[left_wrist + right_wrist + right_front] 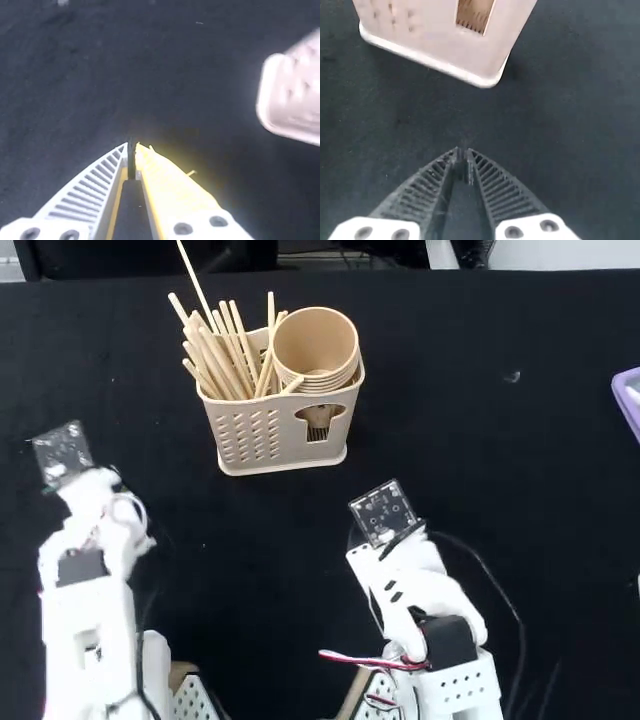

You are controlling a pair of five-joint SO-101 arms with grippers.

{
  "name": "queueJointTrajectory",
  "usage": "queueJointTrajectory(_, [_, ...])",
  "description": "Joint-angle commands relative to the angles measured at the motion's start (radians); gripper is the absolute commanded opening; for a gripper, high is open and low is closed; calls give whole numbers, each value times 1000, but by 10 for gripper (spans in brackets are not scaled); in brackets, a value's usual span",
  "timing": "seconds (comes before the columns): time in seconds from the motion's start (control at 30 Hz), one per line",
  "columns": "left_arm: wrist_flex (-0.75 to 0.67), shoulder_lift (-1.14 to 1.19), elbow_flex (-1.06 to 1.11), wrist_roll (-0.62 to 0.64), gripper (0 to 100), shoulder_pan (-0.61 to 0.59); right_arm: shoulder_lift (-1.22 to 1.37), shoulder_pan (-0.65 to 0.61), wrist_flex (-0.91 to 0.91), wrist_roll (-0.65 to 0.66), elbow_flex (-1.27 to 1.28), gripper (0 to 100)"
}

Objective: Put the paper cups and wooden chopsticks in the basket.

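No writing, number, label or sign is legible in any view. The square circuit board (63, 453) on the left arm and the matching board (383, 511) on the right arm bear fine pale marks, too small to read. The wall of the basket (255, 435) carries only rows of slots and a cut-out opening, not lettering.

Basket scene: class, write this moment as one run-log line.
basket: upright, holds paper cups, chopsticks | left gripper: jaws shut, empty | right gripper: jaws shut, empty
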Motion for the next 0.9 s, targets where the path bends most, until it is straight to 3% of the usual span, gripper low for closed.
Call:
queueJointTrajectory(0.0, [18, -311, 101, -57, 30, 70, -79, 2, -23, 5, 15, 15])
queueJointTrajectory(0.17, [31, -605, 252, -103, 30, 79, -97, -8, -29, 5, 67, 15])
queueJointTrajectory(0.3, [169, -775, 263, -103, 30, 110, -97, -8, -32, -15, 64, 15])
queueJointTrajectory(0.47, [199, -726, 242, -129, 30, 246, -97, -6, -34, -238, 44, 18])
queueJointTrajectory(0.77, [37, -756, 440, -405, 30, 441, -97, 3, -87, -241, 76, 18])
queueJointTrajectory(0.87, [89, -756, 435, -450, 30, 460, -97, 2, -77, -242, 76, 18])
